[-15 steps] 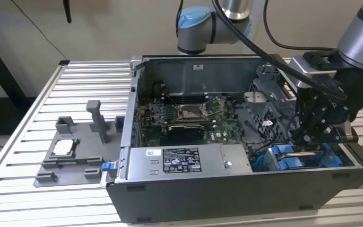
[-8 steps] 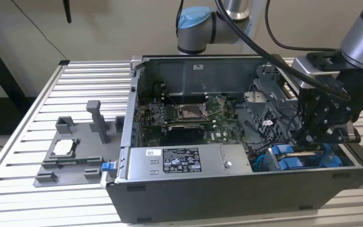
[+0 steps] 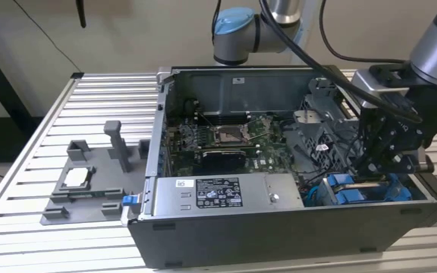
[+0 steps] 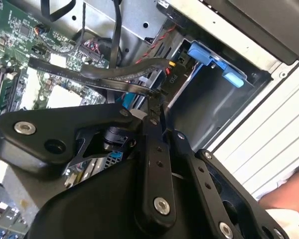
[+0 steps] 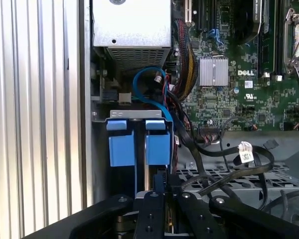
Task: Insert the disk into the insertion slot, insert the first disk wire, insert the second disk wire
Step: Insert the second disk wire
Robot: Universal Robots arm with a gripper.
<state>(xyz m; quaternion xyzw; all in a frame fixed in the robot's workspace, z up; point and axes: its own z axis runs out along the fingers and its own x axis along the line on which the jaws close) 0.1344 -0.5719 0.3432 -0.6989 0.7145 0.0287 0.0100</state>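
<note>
Tool of black metal links hangs over blue plastic insertion slot.

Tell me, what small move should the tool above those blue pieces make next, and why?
Probably ease the tool slightly down toward the blue carriers: it hangs just above them, and a flat black cable ends at its tip, seemingly not yet plugged in.

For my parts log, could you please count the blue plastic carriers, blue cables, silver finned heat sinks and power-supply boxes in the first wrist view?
Blue plastic carriers: 2
Blue cable: 1
Silver finned heat sink: 1
Power-supply box: 1
Total: 5
</note>
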